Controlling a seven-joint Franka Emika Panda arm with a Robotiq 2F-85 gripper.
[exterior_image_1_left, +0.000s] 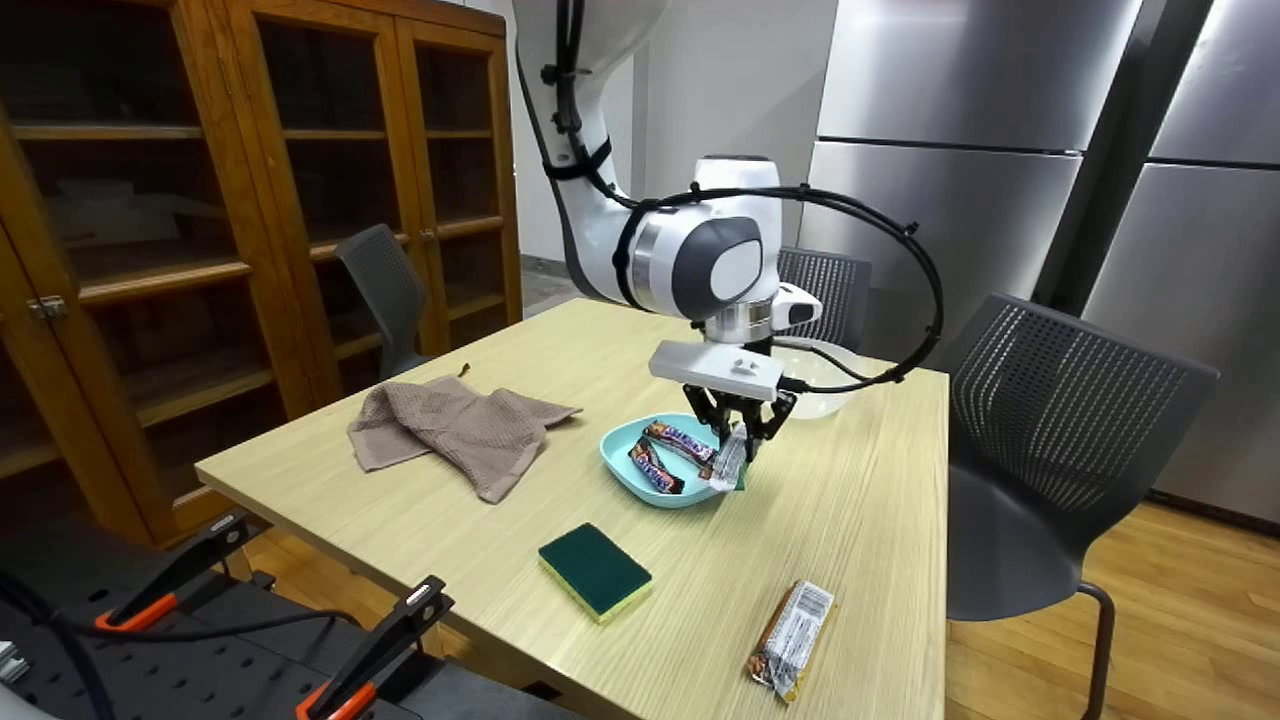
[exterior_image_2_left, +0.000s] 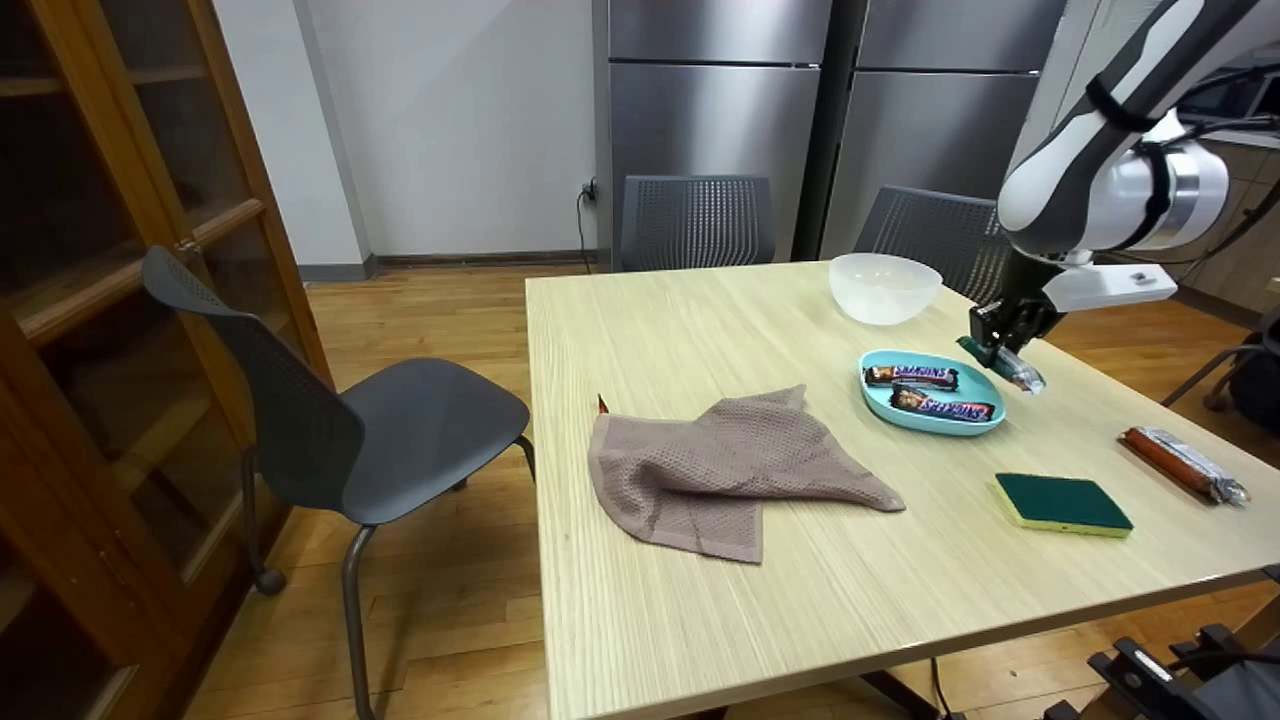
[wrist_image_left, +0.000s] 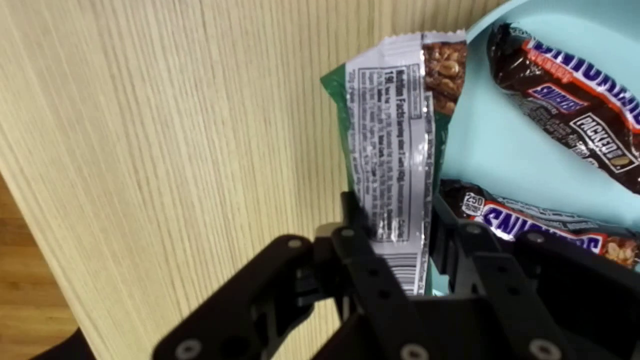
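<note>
My gripper (wrist_image_left: 396, 212) is shut on a granola bar (wrist_image_left: 395, 135) in a green and silver wrapper, its fingers on the bar's two long sides. The bar's silver back and printed label face the wrist camera. In both exterior views the gripper (exterior_image_1_left: 738, 440) points down at the edge of a light-blue dish (exterior_image_1_left: 622, 452), and the held bar (exterior_image_2_left: 1020, 372) slants beside the rim. Whether it touches the dish, I cannot tell. Two Snickers bars lie in the dish: an upper bar (wrist_image_left: 565, 105) and a lower bar (wrist_image_left: 530, 220), partly hidden by a finger in the wrist view.
A green and yellow sponge (exterior_image_1_left: 595, 568) and another wrapped bar (exterior_image_1_left: 792, 637) lie on the table nearer the clamps. A crumpled brown cloth (exterior_image_2_left: 735, 470) is spread across from the arm. Behind the gripper stands a translucent white bowl (exterior_image_2_left: 880, 288). Grey chairs (exterior_image_1_left: 1050, 430) surround the table.
</note>
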